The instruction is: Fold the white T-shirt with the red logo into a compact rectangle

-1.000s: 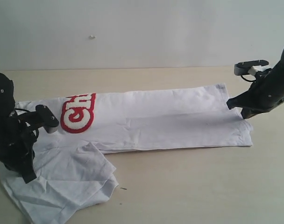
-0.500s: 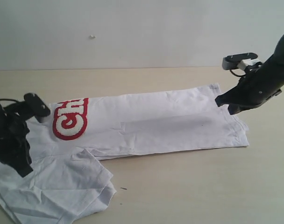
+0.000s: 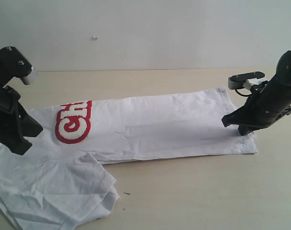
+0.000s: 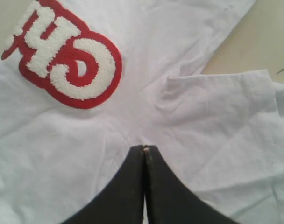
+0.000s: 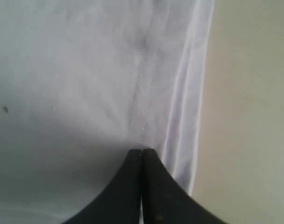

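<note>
The white T-shirt [image 3: 160, 127] lies as a long strip folded lengthwise across the table, with loose cloth bunched at the front left [image 3: 69, 191]. The red logo [image 3: 72, 123] shows only its "Ch" end, beside the fold. My left gripper [image 3: 20, 147] is shut above the shirt's left end. In the left wrist view creases in the shirt [image 4: 216, 121] run together at its tips [image 4: 145, 147], below the logo [image 4: 67, 60]. My right gripper [image 3: 242, 130] is shut with its tips [image 5: 142, 150] down on the cloth [image 5: 76, 70], by the hem at the right end.
The beige table [image 3: 207, 191] runs bare in front of and to the right of the shirt. A pale wall [image 3: 150, 33] stands behind. A small dark speck [image 3: 127, 193] lies near the bunched cloth.
The shirt and logo slid a little to the left. My left arm swung upright with its tip now off the cloth. My right gripper lifted, then came back down at the hem end.
</note>
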`<state>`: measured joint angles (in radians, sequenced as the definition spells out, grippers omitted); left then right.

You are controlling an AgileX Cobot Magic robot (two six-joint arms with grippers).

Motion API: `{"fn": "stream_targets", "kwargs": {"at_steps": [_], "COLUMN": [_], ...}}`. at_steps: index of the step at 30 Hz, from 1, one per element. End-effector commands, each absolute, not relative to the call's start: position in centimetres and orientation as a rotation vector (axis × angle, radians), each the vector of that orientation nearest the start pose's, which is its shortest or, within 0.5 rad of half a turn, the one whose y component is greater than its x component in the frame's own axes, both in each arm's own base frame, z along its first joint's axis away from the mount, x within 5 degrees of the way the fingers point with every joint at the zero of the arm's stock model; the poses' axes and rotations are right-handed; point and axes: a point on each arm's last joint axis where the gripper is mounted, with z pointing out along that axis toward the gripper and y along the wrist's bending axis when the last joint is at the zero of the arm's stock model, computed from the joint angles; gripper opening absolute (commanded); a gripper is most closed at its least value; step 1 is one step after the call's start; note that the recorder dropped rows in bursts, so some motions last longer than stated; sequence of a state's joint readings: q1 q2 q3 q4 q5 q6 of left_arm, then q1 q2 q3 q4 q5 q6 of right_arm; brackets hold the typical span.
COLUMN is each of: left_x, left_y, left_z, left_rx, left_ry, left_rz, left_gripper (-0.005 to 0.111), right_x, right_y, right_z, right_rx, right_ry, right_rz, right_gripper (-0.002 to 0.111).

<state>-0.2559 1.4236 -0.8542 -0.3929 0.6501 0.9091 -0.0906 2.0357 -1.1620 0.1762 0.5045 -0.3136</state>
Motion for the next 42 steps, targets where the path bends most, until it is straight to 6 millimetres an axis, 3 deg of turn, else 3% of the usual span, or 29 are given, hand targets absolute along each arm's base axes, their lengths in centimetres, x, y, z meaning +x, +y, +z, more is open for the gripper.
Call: {"fn": "stream_targets", "kwargs": {"at_steps": [1,11,14,18,20,24,27,34,42], "left_x": [24.4,21.5,20.0,18.2,17.5,16.9,17.8,18.9,19.7], "left_y": [-9.0,-11.5,-13.0,-15.3,-16.1,-17.4,-18.3,-18.7,-18.7], "left_z": [23.1,21.8,21.2,20.2,19.4,17.0,15.3,11.6,10.8], "left_rx": [1.206,1.449,1.493,1.501,1.529,1.524,1.432,1.410,1.364], "left_ry": [2.392,2.363,2.365,2.367,2.370,2.378,2.405,2.476,2.459], "left_rz": [-0.253,-0.334,-0.377,-0.399,-0.403,-0.372,-0.337,-0.272,-0.218], "left_gripper": [0.000,0.002,0.017,0.048,0.054,0.054,0.054,0.054,0.051], "right_x": [37.0,36.1,36.0,35.6,35.5,35.5,35.5,35.6,35.7], "right_y": [-2.7,-2.6,-2.5,-2.4,-2.4,-2.3,-2.3,-2.3,-2.3], "right_z": [11.9,15.9,17.6,19.2,19.4,19.4,19.4,19.4,19.4], "right_rx": [-0.128,-0.162,-0.136,-0.151,-0.151,-0.139,-0.134,-0.141,-0.142], "right_ry": [2.891,2.850,2.797,2.767,2.766,2.767,2.766,2.751,2.745], "right_rz": [0.077,0.059,0.072,0.068,0.069,0.084,0.088,0.081,0.078], "right_gripper": [0.000,0.000,0.000,0.000,0.000,0.000,0.000,0.000,0.000]}}
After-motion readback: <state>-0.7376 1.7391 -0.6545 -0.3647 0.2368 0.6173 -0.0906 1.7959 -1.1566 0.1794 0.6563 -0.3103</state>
